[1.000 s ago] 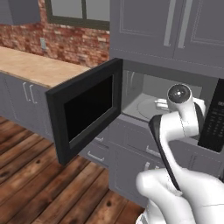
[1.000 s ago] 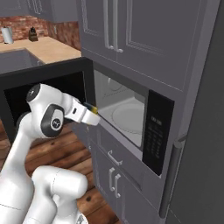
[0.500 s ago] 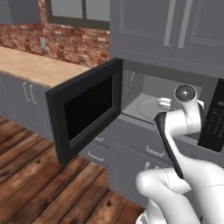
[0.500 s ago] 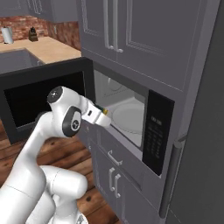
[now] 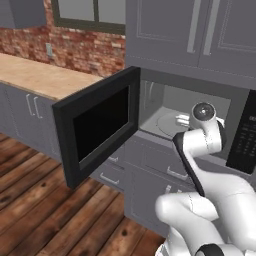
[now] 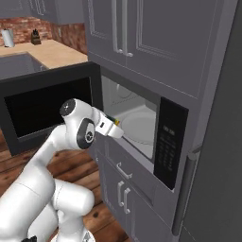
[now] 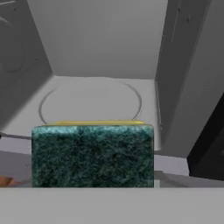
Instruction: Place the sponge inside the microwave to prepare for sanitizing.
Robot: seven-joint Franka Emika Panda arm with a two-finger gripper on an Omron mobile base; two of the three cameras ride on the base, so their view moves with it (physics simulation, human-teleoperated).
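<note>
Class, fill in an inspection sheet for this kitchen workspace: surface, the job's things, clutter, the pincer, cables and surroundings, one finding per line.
Surface: round white turntable bare, light grey interior.
Job's things: microwave door swung wide open; sponge, green layer toward the camera, yellow behind, at the cavity mouth, not yet on the turntable.
Clutter: nothing seen.
Pincer: shut on the sponge, pointed into the opening.
Cables: nothing seen.
Surroundings: grey cabinets above, drawers below, wooden counter, brick wall, wood floor.

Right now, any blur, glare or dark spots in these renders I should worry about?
Hand view: sponge looms soft and coarse-textured, turntable evenly lit. Left base view: door window is flat black, no glare. Right base view: microwave interior bright, gripper small and hard to resolve.
</note>
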